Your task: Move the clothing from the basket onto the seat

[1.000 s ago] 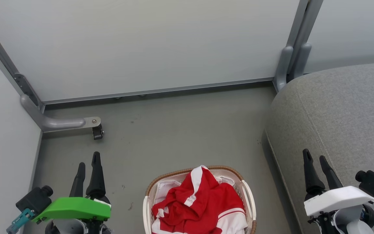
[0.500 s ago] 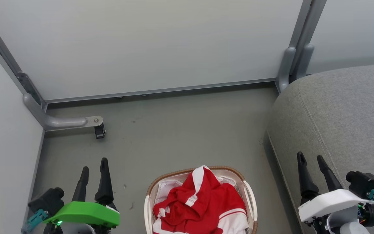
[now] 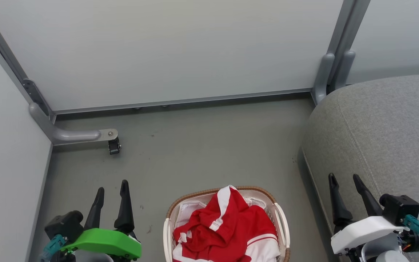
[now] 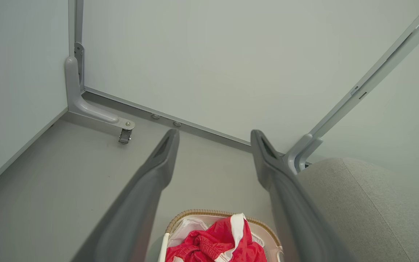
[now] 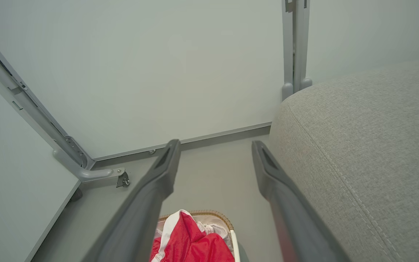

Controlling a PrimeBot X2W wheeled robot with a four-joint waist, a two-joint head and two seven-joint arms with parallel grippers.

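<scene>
Several garments: the clothing (image 3: 227, 225), red with white trim, lies heaped in the basket (image 3: 209, 191), which stands on the floor (image 3: 202, 145) between the two grippers, at the bottom edge of the head view
Heap direction: a folded peak edged by a white band (image 3: 222, 203) rises at the far side and points toward the wall panel (image 3: 158, 47); the crumpled pile has no clear long axis
Basket axis: its near part is cut off by the bottom edge, so which way the oval runs cannot be told
Seat: the seat (image 3: 384, 127) lies right of the basket, apart from it, cut off at the right edge; its stitched seam runs far to near along its left side
Left side: the left gripper (image 3: 112, 185) hangs over the floor, fingers spread wide with nothing between them, tips toward the wall panel
Right side: the right gripper (image 3: 343, 176) shows against the seat's near left edge, fingers wide and empty, tips the same way
Hidden: the number of garments cannot be counted; white fabric (image 3: 187, 211) shows beneath the red at the basket's far left
</scene>
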